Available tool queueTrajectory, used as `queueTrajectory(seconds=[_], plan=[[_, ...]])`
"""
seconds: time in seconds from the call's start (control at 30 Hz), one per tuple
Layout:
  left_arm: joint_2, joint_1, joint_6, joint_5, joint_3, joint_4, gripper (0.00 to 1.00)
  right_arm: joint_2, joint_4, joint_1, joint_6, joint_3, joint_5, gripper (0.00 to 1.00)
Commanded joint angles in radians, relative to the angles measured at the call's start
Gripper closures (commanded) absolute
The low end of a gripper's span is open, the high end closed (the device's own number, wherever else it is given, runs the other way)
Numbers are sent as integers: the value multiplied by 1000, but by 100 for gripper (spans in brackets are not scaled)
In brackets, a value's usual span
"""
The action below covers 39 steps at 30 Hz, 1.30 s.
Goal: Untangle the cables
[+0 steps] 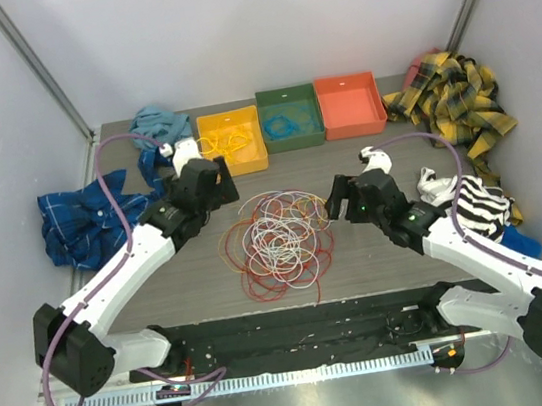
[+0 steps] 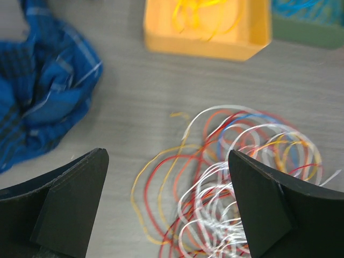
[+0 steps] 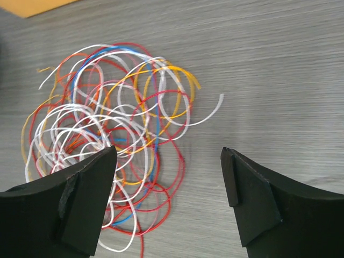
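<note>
Left claw [image 1: 225,183] and right claw [image 1: 333,202] gape beside the cables [image 1: 278,237].

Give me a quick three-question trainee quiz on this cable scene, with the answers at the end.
1. True or false: the left gripper holds a cable.
2. Where is the tangle? A: in the orange bin. B: on the table, between the arms. C: on the plaid cloth.
3. What colour are the cables in the green bin?
Key: 1 false; 2 B; 3 blue.
</note>
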Motion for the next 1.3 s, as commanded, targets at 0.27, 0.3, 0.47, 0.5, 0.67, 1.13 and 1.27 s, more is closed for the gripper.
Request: queueTrajectory(seconds=[0.27,0.3,0.47,0.5,0.67,1.13,1.27], plan=[[-164,9,-204,45,-175,-115,0,311,93,345,-65,233,-10,13],[-184,9,-209,45,-185,-131,0,328,104,356,-64,240,-13,17],[-292,9,-191,24,-204,-171,0,423,144,396,-58,296,-29,36],[-318,10,-186,9,-207,-181,0,436,150,406,-59,303,-34,39],[-361,10,-165,-8,-221,-188,0,549,149,419,-59,380,-48,47],[-384,10,-151,9,-244,-189,0,415,58,420,-145,498,200,99],[-375,10,-146,22,-245,-161,0,326,-67,420,-288,688,340,99]])
